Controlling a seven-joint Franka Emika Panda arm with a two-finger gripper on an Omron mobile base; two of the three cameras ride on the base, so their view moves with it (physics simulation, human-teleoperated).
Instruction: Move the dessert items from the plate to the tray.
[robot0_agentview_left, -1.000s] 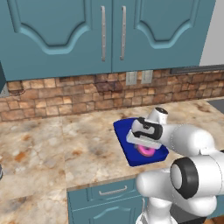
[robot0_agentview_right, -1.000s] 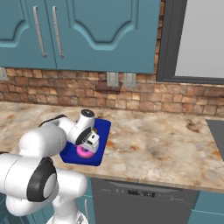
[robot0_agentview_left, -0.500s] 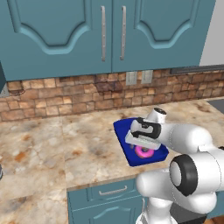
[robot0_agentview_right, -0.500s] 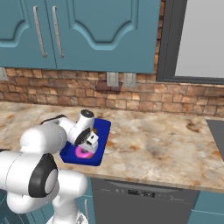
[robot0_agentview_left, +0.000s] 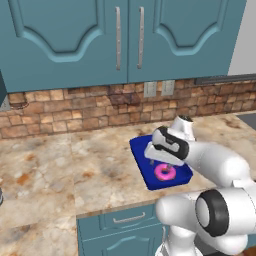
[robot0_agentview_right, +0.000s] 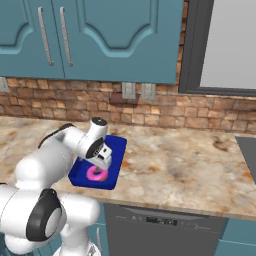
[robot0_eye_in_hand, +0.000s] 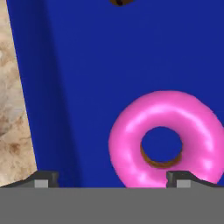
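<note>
Your pink doughnut (robot0_agentview_left: 165, 172) lay flat on the dark blue tray (robot0_agentview_left: 141, 149), toward its front end, free of any grip. Your tool (robot0_eye_in_hand: 111, 177) hung just above it with jaws spread wide, holding nothing. The tray sat on the mottled stone surface (robot0_agentview_left: 60, 170) below the brick backsplash (robot0_agentview_left: 70, 107)

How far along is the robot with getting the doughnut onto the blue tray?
Done: the pink doughnut lies flat on the blue tray, near its front edge. In hand: nothing; the gripper hovers just above with its fingers spread, one fingertip well clear of the doughnut, the other at its edge. Left: lifting the arm away, and moving any further dessert items; a small dark thing sits at the tray's far end, too cropped to identify.
</note>
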